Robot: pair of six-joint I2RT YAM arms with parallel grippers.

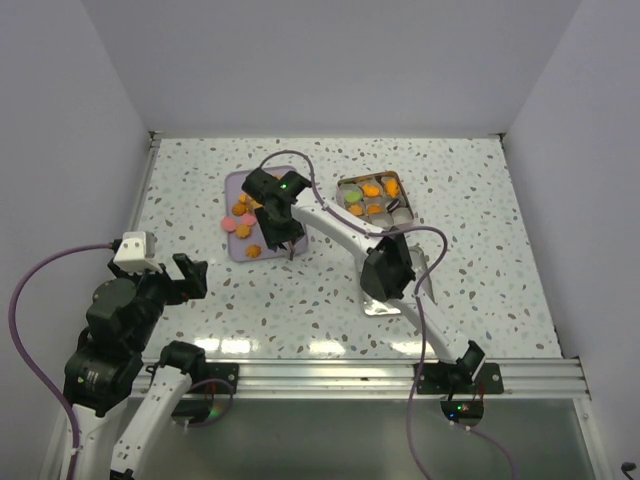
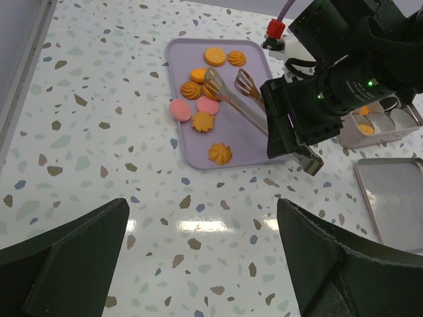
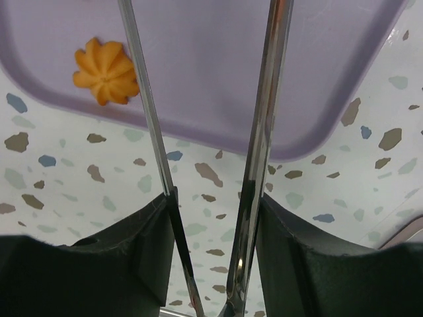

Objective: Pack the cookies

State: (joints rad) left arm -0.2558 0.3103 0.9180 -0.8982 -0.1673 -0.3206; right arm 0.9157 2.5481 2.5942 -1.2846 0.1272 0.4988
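Plain pale walls (image 1: 300, 60) on three sides; speckled terrazzo tabletop (image 1: 480, 200) with light glare.

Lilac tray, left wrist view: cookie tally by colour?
Small flat orange cookies, discs and flower shapes: 7 (one partly under the metal tongs)
Round flat pink cookies: 2
Total: 9 on the lilac rectangular tray
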